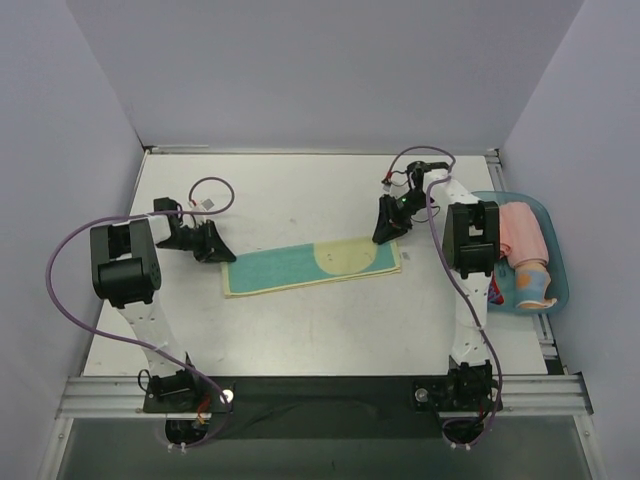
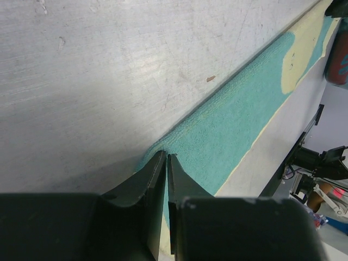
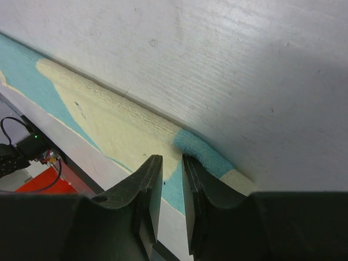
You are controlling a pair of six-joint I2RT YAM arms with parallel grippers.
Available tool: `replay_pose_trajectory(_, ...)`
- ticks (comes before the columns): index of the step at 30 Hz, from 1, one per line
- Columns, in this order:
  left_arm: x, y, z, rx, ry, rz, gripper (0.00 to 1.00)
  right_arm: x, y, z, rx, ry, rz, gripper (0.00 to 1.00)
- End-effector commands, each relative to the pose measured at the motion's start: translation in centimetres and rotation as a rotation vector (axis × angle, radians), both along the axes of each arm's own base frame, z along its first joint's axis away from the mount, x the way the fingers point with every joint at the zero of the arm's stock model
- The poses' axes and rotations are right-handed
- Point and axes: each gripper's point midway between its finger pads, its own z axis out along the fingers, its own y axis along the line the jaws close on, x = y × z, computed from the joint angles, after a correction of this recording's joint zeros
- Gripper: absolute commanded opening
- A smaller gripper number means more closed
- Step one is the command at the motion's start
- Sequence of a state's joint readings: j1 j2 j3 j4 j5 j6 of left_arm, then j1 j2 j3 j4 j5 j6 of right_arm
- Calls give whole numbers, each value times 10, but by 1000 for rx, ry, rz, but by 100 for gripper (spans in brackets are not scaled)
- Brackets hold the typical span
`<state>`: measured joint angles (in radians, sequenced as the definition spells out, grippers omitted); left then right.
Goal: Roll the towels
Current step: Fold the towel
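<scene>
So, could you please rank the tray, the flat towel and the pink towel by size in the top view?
1. tray, by area.
2. flat towel, longer but narrower, so a close call.
3. pink towel, clearly smallest.

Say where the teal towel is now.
In the top view, the teal towel lies flat mid-table, its left end at the left end effector and right end at the right end effector.

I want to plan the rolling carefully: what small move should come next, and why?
Probably close the right claw on the corner of the flat teal and yellow terry towel. Its jaws stand slightly apart over that corner, while the left claw looks pinched on the opposite corner. I cannot tell if the right one grips yet.
</scene>
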<state>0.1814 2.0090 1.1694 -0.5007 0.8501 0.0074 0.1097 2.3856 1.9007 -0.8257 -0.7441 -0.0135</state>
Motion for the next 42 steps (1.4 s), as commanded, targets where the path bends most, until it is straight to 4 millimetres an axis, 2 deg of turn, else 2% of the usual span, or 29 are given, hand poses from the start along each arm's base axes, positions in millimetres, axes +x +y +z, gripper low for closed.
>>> replay_pose_trajectory(1,1,15,-13,73,-3,1,17,0,-3,25,82,-13,0,23)
replay_pose_trajectory(3,1,19,-12,81,-2,8,17,2,-10,35,99,-38,-11,23)
replay_pose_trajectory(6,0,19,-12,70,1,10,17,3,-15,36,115,-32,-27,23)
replay_pose_trajectory(8,-2,18,-13,63,5,3,17,3,-16,31,108,-25,-27,23)
replay_pose_trajectory(13,-4,21,-15,85,4,-3,17,0,-24,2,20,20,-25,22)
replay_pose_trajectory(16,-5,22,-15,88,8,-5,17,3,-29,-7,-10,33,-37,22)
replay_pose_trajectory(19,-8,20,-15,75,17,-7,17,7,-31,-8,-31,24,-38,22)
replay_pose_trajectory(22,-8,12,-2,22,-18,-27,23,11,-32,11,-34,-30,-28,24)
replay_pose_trajectory(23,-5,11,9,17,-57,-36,30,14,-33,30,-40,-80,-26,26)
replay_pose_trajectory(24,-6,6,17,0,-81,-48,33,14,-35,39,-47,-104,-24,27)
replay_pose_trajectory(25,-5,6,31,2,-122,-52,37,11,-37,46,-55,-119,-21,31)
replay_pose_trajectory(26,-5,5,37,4,-146,-58,40,11,-38,67,-59,-170,-22,33)
replay_pose_trajectory(27,-6,4,44,8,-169,-63,50,8,-42,72,-88,-186,-21,36)
replay_pose_trajectory(28,-6,5,56,20,-207,-65,54,2,-45,73,-104,-183,-22,43)
replay_pose_trajectory(29,-6,6,61,33,-230,-71,56,-2,-48,82,-121,-205,-22,44)
replay_pose_trajectory(31,-10,7,73,57,-268,-76,59,-13,-57,74,-188,-185,-16,45)
replay_pose_trajectory(33,-13,9,77,87,-286,-74,59,-20,-62,69,-247,-186,14,45)
replay_pose_trajectory(36,-15,14,85,135,-321,-75,59,-31,-60,52,-292,-145,47,44)
replay_pose_trajectory(42,-20,15,95,157,-343,-88,59,-30,-62,26,-403,-112,92,44)
